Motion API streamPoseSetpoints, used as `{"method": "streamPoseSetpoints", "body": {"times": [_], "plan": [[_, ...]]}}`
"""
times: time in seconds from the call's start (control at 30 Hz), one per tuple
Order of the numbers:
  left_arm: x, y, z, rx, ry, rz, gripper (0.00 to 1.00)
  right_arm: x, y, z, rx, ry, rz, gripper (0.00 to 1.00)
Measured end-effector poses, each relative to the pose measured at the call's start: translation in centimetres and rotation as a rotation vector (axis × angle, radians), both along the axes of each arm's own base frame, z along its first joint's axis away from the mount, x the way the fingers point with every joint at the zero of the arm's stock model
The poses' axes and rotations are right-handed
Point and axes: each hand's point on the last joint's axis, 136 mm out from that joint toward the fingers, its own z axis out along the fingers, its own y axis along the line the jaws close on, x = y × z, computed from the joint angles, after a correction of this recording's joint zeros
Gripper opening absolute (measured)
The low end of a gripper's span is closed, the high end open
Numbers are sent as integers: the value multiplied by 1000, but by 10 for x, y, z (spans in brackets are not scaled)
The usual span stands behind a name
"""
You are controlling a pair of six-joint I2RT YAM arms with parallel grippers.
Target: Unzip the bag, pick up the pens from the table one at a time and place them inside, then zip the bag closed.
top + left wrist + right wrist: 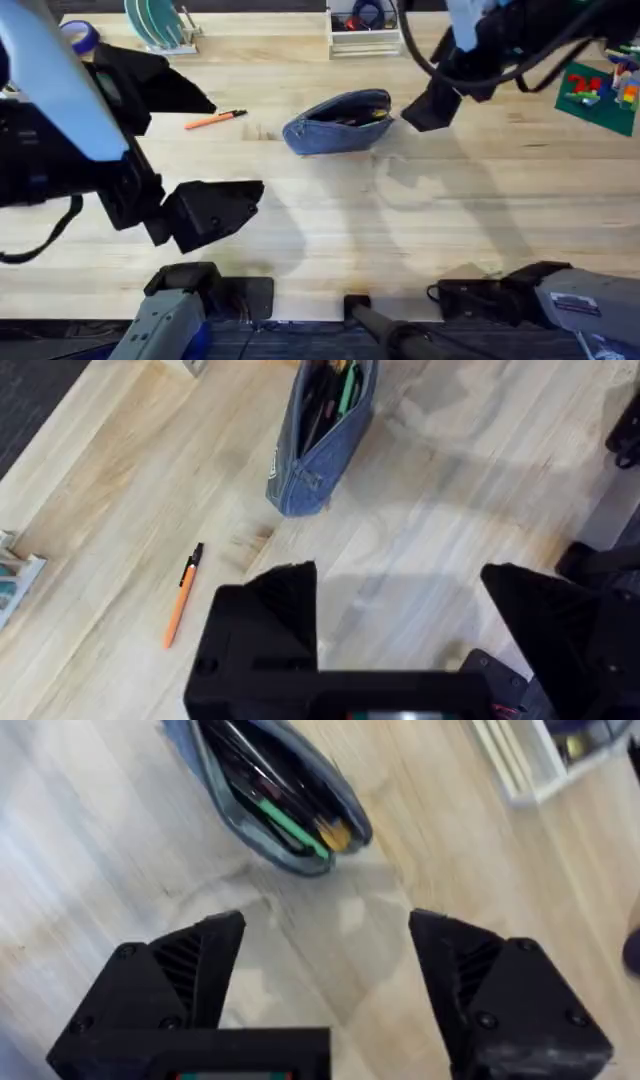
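A light wooden plank table with visible grain is seen. On it lie the unzipped blue-grey bag and, well apart from it, an orange pen with a black end. A green plate rack and a white tray are set along its far edge, and a green toy-brick baseplate lies at its right side.

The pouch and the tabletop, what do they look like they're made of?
The pouch: seemingly soft blue-grey fabric, matte, like denim; it slumps and gapes open. The tabletop: apparently light wood planks with a smooth finish; grain lines and board seams show.
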Motion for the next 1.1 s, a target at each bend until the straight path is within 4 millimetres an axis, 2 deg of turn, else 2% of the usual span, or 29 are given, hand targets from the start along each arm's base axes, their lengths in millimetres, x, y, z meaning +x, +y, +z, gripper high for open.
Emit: {"method": "streamPoseSetpoints", "body": {"times": [0.33, 0.77, 1.1], "plan": [[0, 0, 0, 0, 0, 0, 994, -23, -29, 12, 57, -27, -172, 997], [0, 0, 0, 0, 0, 0, 994, -67, -62, -3, 79, -28, -283, 997], [0, 0, 0, 0, 0, 0, 993, -74, -69, 1, 97, -52, -320, 997]]}}
